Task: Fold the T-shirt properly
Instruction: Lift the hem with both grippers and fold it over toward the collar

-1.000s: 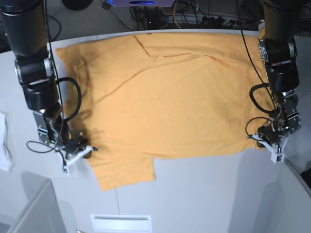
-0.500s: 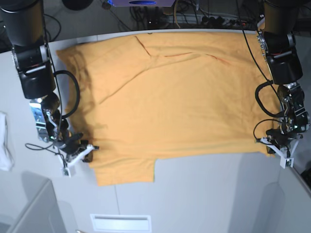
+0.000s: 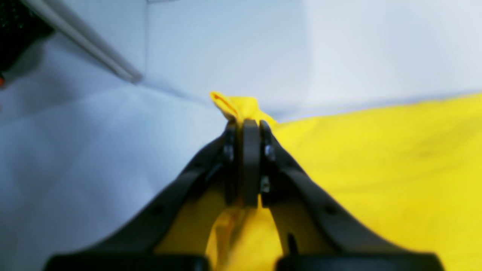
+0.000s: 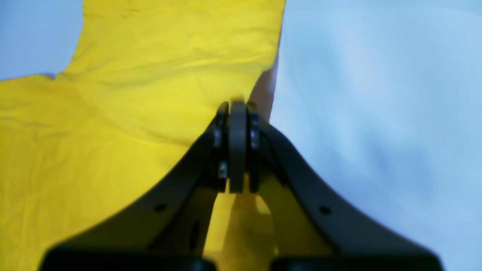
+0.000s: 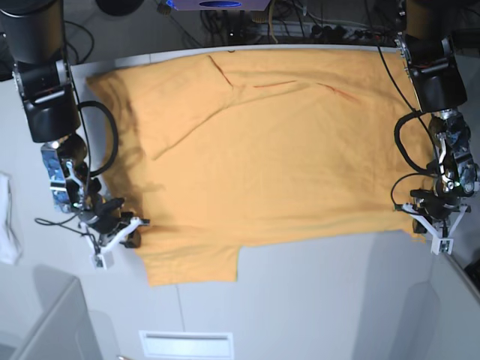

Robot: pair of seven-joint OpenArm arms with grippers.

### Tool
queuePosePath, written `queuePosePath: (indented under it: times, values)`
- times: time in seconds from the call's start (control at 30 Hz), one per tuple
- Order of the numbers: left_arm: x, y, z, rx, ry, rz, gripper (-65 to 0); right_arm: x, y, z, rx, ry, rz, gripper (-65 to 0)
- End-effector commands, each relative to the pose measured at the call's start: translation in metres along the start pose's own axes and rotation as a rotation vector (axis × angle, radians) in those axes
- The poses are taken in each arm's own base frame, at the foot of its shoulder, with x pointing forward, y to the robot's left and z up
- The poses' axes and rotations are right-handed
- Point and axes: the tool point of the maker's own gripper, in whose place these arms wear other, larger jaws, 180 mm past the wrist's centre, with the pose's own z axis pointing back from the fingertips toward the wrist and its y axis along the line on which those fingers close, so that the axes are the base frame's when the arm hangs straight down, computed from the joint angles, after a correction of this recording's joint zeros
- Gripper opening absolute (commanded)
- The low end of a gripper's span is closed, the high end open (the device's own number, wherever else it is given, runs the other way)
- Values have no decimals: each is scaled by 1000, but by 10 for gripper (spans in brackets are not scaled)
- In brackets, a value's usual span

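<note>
Left wrist view: the left gripper [image 3: 244,128] is pressed together on a bunched corner of the T-shirt [image 3: 376,169], a small tuft of cloth poking out just past its tips. The rest of the garment spreads to the gripper's right, and bare pale surface [image 3: 94,150] lies to its left. The bite looks narrow, so any pull should be slow and low to keep the tuft from slipping out.

Right wrist view: the right gripper [image 4: 237,113] is likewise clamped on the shirt's edge, with fabric running away ahead and to its left and surface to its right. A sleeve-like flap extends beyond the tips.

Base view: the T-shirt [image 5: 270,150] lies spread between the two arms, each gripper pinching an opposite near corner of it. A small white cloth [image 5: 7,225] sits at the side edge by the right arm. To fold well, I judge both arms should lift evenly and travel together, keeping the held edge taut and straight.
</note>
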Motion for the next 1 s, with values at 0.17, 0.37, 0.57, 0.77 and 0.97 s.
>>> queuePosePath:
  times: [0.17, 0.37, 0.57, 0.77, 0.97]
  values:
    - [9, 19, 24, -5, -98, 65, -650, 27, -4, 25, 14, -129, -25, -650]
    - [-3, 15, 34, -10, -96, 49, -650, 13, 0, 36, 25, -83, -36, -650]
    - [-2, 14, 57, 8, -132, 0, -650, 5, -3, 57, 20, -125, -75, -650]
    - [-6, 16, 61, 20, -93, 15, -650, -2, -13, 67, 2, -105, -105, -650]
    - [3, 15, 82, 40, -132, -24, -650, -12, 9, 78, 42, -120, -95, -650]
